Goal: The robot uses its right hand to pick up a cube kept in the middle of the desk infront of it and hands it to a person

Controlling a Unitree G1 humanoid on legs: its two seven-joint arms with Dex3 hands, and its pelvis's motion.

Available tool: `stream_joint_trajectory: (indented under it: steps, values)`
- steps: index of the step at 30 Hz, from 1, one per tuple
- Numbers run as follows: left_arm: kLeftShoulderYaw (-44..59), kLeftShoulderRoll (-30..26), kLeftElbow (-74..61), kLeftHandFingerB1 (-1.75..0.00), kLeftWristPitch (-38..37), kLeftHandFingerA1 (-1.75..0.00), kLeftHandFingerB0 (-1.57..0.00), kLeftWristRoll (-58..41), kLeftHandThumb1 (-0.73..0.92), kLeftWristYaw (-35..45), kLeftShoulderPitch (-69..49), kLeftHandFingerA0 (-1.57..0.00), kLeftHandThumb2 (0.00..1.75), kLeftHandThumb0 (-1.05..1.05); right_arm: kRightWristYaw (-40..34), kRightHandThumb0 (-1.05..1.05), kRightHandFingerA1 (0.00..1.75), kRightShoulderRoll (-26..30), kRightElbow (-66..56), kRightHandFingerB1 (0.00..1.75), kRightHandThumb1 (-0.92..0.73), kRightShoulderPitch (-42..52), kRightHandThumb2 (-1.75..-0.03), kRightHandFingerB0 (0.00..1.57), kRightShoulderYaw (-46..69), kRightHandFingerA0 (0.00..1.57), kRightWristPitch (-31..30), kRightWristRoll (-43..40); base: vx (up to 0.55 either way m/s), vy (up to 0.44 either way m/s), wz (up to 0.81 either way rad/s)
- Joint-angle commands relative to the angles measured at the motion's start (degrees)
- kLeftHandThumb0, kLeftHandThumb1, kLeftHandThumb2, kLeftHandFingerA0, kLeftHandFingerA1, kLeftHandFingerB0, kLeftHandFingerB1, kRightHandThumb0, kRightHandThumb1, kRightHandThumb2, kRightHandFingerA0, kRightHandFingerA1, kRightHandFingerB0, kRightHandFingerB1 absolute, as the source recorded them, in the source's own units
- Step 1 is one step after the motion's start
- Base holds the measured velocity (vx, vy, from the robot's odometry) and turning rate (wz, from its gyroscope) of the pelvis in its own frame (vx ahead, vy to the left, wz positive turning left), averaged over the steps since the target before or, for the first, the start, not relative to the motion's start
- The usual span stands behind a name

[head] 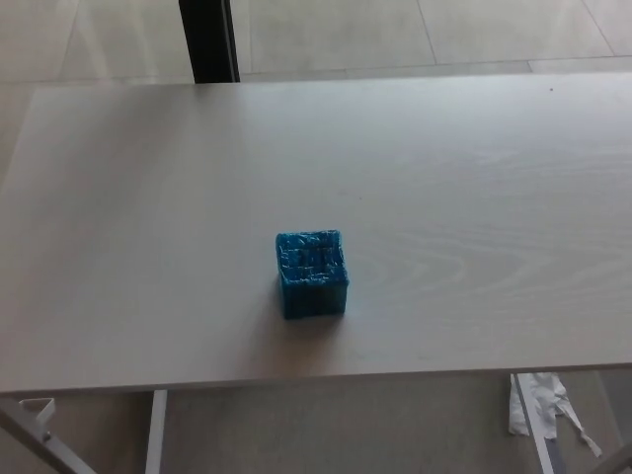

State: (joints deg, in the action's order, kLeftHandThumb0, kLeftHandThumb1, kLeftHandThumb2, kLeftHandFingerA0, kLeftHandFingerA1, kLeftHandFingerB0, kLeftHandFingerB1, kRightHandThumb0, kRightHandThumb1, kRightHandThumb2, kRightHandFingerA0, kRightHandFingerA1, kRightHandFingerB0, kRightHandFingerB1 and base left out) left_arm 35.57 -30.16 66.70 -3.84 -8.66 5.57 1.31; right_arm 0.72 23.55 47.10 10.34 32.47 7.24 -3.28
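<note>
A blue cube (pixel 312 274) with a rough, ridged top sits on the pale wooden desk (pixel 444 178), a little left of the middle and toward the near edge. It rests flat, and nothing touches it. Neither of my hands shows in the head view, and no person is visible.
The desk's near edge (pixel 316 380) runs across the bottom of the picture, with white frame legs (pixel 155 430) below it. A dark post (pixel 209 39) stands beyond the far edge at upper left. White crumpled material (pixel 541 405) lies on the floor at lower right.
</note>
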Motion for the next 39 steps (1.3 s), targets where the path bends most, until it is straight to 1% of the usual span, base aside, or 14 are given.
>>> stream_joint_trajectory:
  steps: [1,5,6,10,11,14,16,20,24,26,29,30,32,39]
  values:
    - [4.92,-2.82,3.27,-0.50,-2.24,-0.61,-0.49,-6.39,0.35,1.91,1.54,-0.64,0.78,-0.65,-1.45,-0.56,0.66,2.76,3.56,0.49,-0.43,-1.99,-0.82,0.39,5.05,0.57,5.78,-5.36,0.00,0.000,0.00]
    - [5.64,-2.82,3.95,-0.51,-2.63,-0.60,-0.51,-6.74,0.34,1.73,1.89,-0.64,0.77,-0.65,-1.54,-0.57,0.67,3.32,5.96,0.49,-0.44,-2.95,-0.84,0.38,5.28,0.56,6.61,-5.10,0.00,0.000,0.00]
    - [5.82,-2.92,4.28,-0.50,-2.48,-0.60,-0.50,-7.00,0.35,1.61,1.96,-0.65,0.77,-0.64,-2.15,-0.55,1.25,3.06,4.94,0.36,-0.54,-2.71,-0.58,0.47,5.75,0.99,5.00,-5.73,0.00,0.000,0.00]
    - [4.99,-2.95,4.69,-0.50,-2.20,-0.60,-0.49,-6.65,0.35,1.18,2.57,-0.66,0.77,-0.62,-2.76,-0.49,1.52,3.40,7.34,0.38,-0.49,-3.95,-0.58,0.50,8.22,0.99,4.07,-8.59,0.00,0.000,0.00]
    - [4.95,-2.91,4.77,-0.51,-2.28,-0.61,-0.48,-6.87,0.35,1.15,2.63,-0.65,0.78,-0.62,-2.58,-0.45,1.38,3.45,8.05,0.56,-0.37,-4.69,-0.85,0.38,9.21,1.26,4.27,-9.63,0.00,0.000,0.00]
    - [4.56,-2.91,4.82,-0.51,-2.63,-0.61,-0.48,-6.92,0.36,1.37,2.71,-0.65,0.78,-0.62,-2.29,-0.51,1.47,4.50,11.00,0.36,-0.52,-6.19,-0.59,0.47,9.82,0.99,5.01,-9.84,0.00,0.000,0.00]
    - [4.18,-2.65,4.92,-0.50,-3.07,-0.60,-0.50,-6.99,0.35,1.06,3.01,-0.64,0.78,-0.66,-0.91,-0.66,0.83,4.43,3.67,0.48,-0.45,-5.55,-0.85,0.36,9.84,0.66,2.02,-10.86,0.00,0.000,0.00]
    - [4.25,-2.54,5.19,-0.38,-3.37,-0.54,-0.55,-7.74,0.44,1.52,3.02,-0.71,0.54,-0.64,4.00,-0.80,0.85,3.77,-3.88,0.44,-0.48,-7.04,-0.82,0.37,8.81,1.05,5.11,-12.96,0.00,0.000,0.00]
    - [2.96,-3.09,5.46,-0.39,-2.41,-0.54,-0.57,-6.89,0.47,1.45,3.41,-0.79,0.55,-0.59,6.01,-0.74,0.44,3.35,-11.87,0.38,-0.47,-10.33,-0.56,0.49,6.18,0.77,3.01,-14.14,0.00,0.000,0.00]
    - [3.29,-2.62,5.09,-0.37,-2.82,-0.52,-0.55,-7.64,0.46,1.09,3.50,-0.71,0.55,-0.60,4.71,-0.71,1.04,1.51,-20.74,0.46,-0.40,-11.21,-0.75,0.44,4.03,1.18,0.05,-14.72,0.00,0.000,0.00]
    - [3.31,-2.48,5.14,-0.38,-3.25,-0.53,-0.57,-7.71,0.44,1.40,3.20,-0.72,0.54,-0.65,3.65,-0.69,1.24,-0.48,-25.73,0.37,-0.49,-12.50,-0.56,0.46,2.46,1.21,1.14,-14.68,0.00,0.000,0.00]
    - [2.94,-2.62,5.23,-0.38,-3.03,-0.56,-0.54,-7.31,0.45,1.07,3.24,-0.77,0.55,-0.62,1.56,-0.59,0.43,-1.38,-33.11,0.35,-0.50,-14.31,-0.56,0.43,-0.14,0.79,-3.22,-14.41,0.00,0.000,0.00]
    - [3.02,-2.48,5.26,-0.38,-3.03,-0.52,-0.56,-7.44,0.44,1.06,3.24,-0.72,0.54,-0.65,1.27,-0.55,0.37,-2.13,-40.88,0.32,-0.48,-18.30,-0.55,0.38,-3.90,0.39,-8.00,-15.79,0.00,0.000,0.00]
    - [2.81,-2.32,4.86,-0.39,-3.39,-0.54,-0.54,-7.48,0.46,1.19,3.01,-0.78,0.55,-0.56,6.38,-0.62,0.51,-2.17,-46.66,0.40,-0.42,-28.91,-0.75,0.20,-17.37,0.15,-10.98,-9.60,0.00,0.000,0.00]
